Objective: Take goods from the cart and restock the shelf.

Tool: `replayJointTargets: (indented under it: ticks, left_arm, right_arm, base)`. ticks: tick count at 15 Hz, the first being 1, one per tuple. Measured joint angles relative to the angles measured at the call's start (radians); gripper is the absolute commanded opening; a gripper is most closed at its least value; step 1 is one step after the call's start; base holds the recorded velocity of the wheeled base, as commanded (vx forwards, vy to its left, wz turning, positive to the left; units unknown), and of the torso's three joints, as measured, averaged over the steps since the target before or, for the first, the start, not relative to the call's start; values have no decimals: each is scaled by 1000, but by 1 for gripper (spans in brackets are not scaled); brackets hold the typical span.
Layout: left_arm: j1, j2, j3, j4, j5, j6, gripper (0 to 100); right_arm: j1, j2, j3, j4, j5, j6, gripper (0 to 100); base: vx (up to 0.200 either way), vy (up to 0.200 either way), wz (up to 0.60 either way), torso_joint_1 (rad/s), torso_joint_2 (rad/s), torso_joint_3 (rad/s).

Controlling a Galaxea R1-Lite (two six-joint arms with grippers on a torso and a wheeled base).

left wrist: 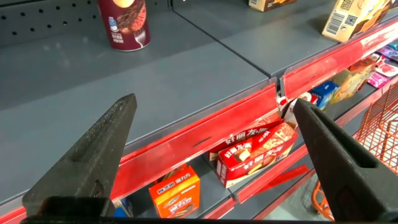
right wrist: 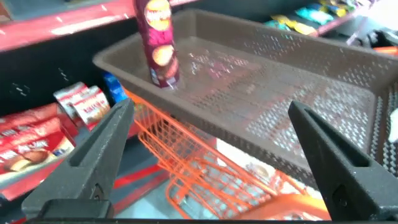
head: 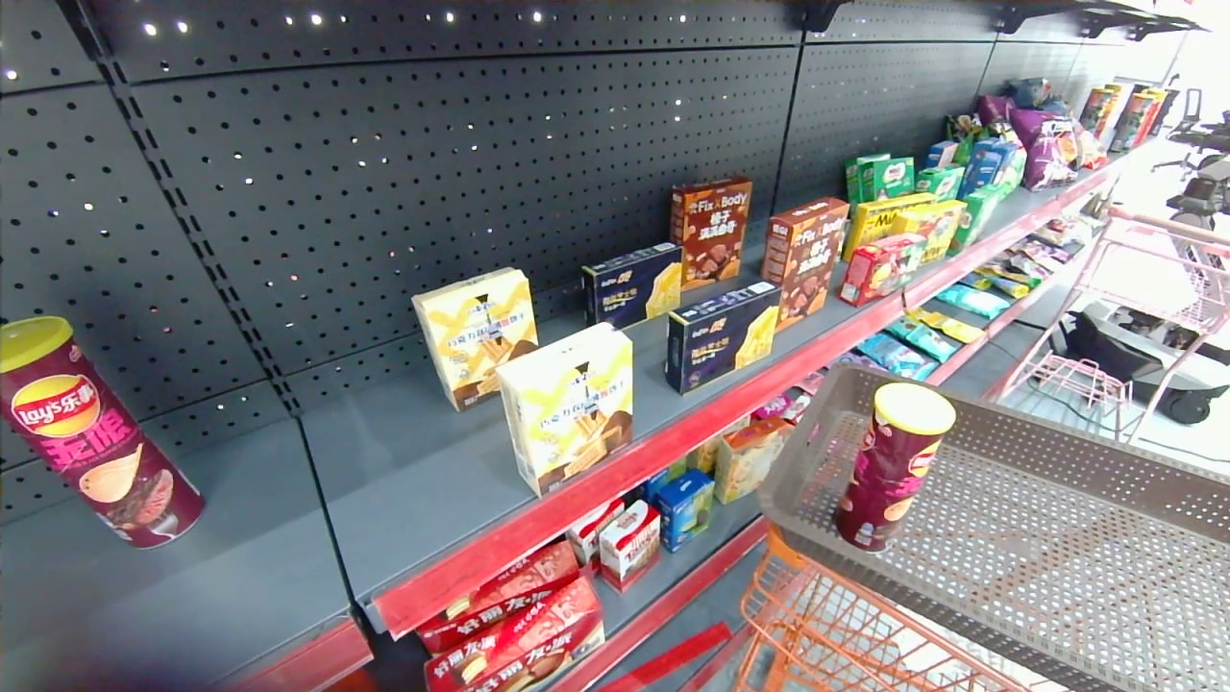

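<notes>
Shelf [head: 404,461] carries one chip can [head: 91,432]; cart tray [head: 1057,538] holds second can [head: 889,466]; left claw [left wrist: 213,101] and right claw [right wrist: 210,107] gape.

On the shelf [head: 404,481] I see boxes in pairs, one near the red front edge and one nearer the back panel: two pale yellow boxes [head: 567,408], then two dark blue boxes [head: 721,336], then two brown boxes [head: 805,258] toward the right end. On the tier below I see red packs [head: 514,625] lying flat. A pink cart [head: 1166,232] stands well apart at the far right.
</notes>
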Motion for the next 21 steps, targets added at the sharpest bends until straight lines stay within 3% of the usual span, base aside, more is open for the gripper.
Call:
replayJointTargets:
  ticks: [2, 5, 8, 11, 14, 17, 19, 21]
  left_arm:
    - [0, 0, 0, 0, 0, 0, 100]
    - [1, 0, 0, 0, 0, 0, 100]
    - [0, 0, 0, 0, 0, 0, 100]
    - [0, 0, 0, 0, 0, 0, 100]
    - [0, 0, 0, 0, 0, 0, 100]
    - [0, 0, 0, 0, 0, 0, 100]
    - [1, 0, 0, 0, 0, 0, 100]
    - [1, 0, 0, 0, 0, 0, 100]
  right_arm:
    - [5, 7, -51, -17, 70, 27, 100]
    - [8, 61, -280, 39, 141, 54, 100]
    - [-20, 152, -588, 307, 150, 61, 100]
    - [-44, 301, -819, 564, 71, 57, 100]
    - [-77, 401, -828, 567, 36, 19, 100]
    - [-83, 495, -693, 490, -25, 16, 100]
    - [-64, 591, -591, 392, -93, 21, 100]
    - [-17, 701, -514, 209, -113, 51, 100]
  base:
    - [0, 0, 0, 0, 0, 0]
    - [0, 0, 0, 0, 0, 0]
    - [0, 0, 0, 0, 0, 0]
    - [0, 0, 0, 0, 0, 0]
    - [0, 0, 0, 0, 0, 0]
    - [0, 0, 0, 0, 0, 0]
    - [0, 0, 0, 0, 0, 0]
    - [0, 0, 0, 0, 0, 0]
